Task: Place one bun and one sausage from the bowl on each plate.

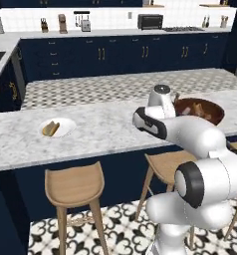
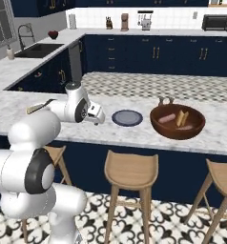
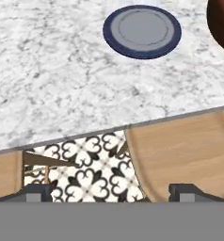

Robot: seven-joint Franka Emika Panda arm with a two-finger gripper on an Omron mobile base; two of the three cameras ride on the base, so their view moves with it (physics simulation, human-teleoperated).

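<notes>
Stools: three wooden ones stand under the bench's near edge; one (image 2: 131, 170) sits below the blue plate, another (image 1: 74, 185) below the white plate. Patterned tile floor (image 3: 88, 174) shows between them.
Claw: (image 3: 111, 192) tips stand wide apart, nothing between them. It hangs over the bench's near edge, above a stool seat and floor, touching nothing. In the right base view the hand (image 2: 94, 114) sits just left of the blue plate.
Bench: (image 2: 106, 131) pale marble top, carries both plates and the bowl.
Blue plate: (image 3: 142, 31) dark blue-grey w/ darker rim, flat on the bench ahead of the claw, bare. Sits between hand and bowl, near the bowl but apart from it.
Bowl: (image 2: 177, 121) big reddish-brown, on the bench right of the blue plate. Inside: a sausage (image 2: 167, 118) at left, a bun (image 2: 182, 117) at middle leaning up, plus another pale piece at right, can't tell which kind.
White plate: (image 1: 58, 127) on the bench well apart to the left. Holds a bun (image 1: 51, 128); a darker strip lies beside it, too small to tell for sure.
Far side: dark blue cabinets (image 1: 120, 55) along the back wall, toaster oven (image 1: 150, 21) on the back top, sink (image 2: 39, 49) at left.
</notes>
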